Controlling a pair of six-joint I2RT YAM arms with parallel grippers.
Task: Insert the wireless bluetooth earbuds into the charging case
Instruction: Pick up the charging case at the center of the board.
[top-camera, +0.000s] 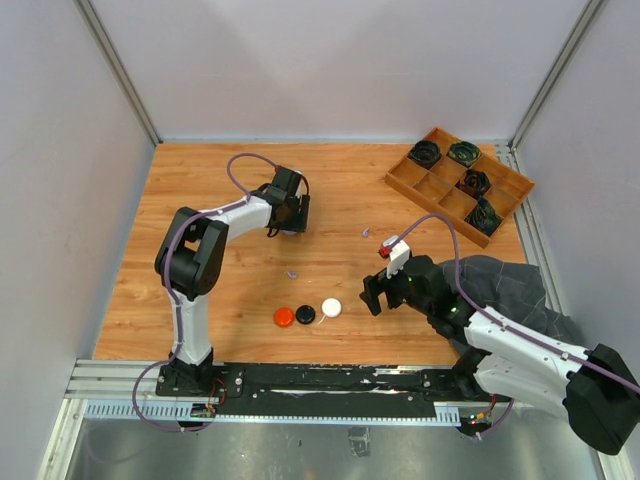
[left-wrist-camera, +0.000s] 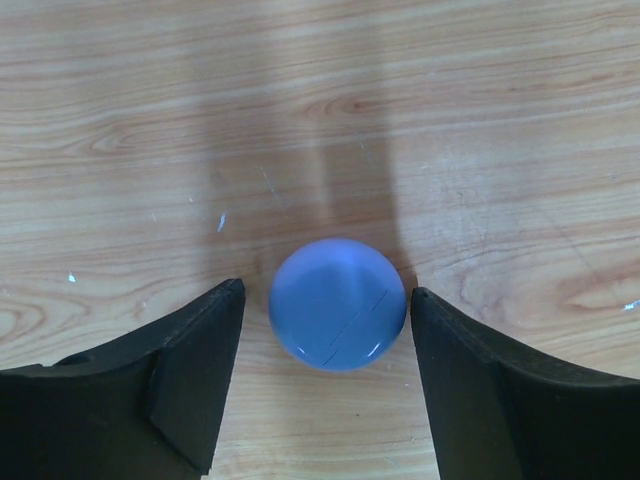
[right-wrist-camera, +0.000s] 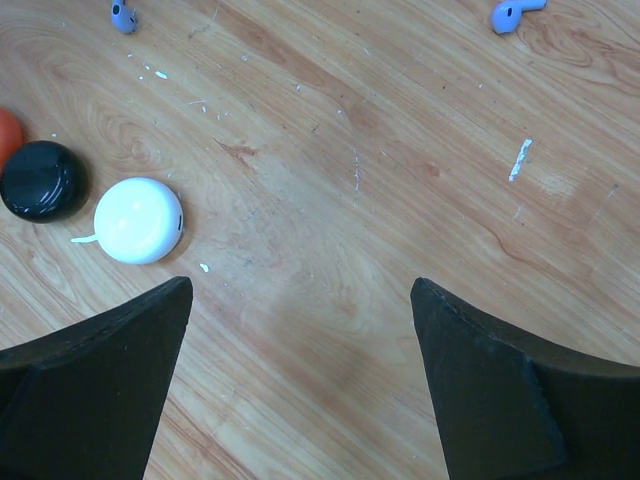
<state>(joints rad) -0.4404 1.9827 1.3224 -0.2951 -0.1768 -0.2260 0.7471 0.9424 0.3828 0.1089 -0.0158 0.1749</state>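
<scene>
- Now L gripper (left-wrist-camera: 326, 290) open, fingers astride pale blue charging case (left-wrist-camera: 338, 310), slim gap each side.
- R gripper (right-wrist-camera: 300, 287) open over bare wood; white puck (right-wrist-camera: 139, 220) at its 10 o'clock.
- Pale purple earbuds (right-wrist-camera: 123, 15) loose on wood: one at R gripper's 11, other earbud (right-wrist-camera: 510, 14) at 1.

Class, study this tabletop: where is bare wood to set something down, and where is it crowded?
Bare: the far strip between the left gripper and the tray; the near-left corner beside the left arm. Crowded: the near middle, three round cases beside the right gripper; two purple earbuds dot the centre.
</scene>
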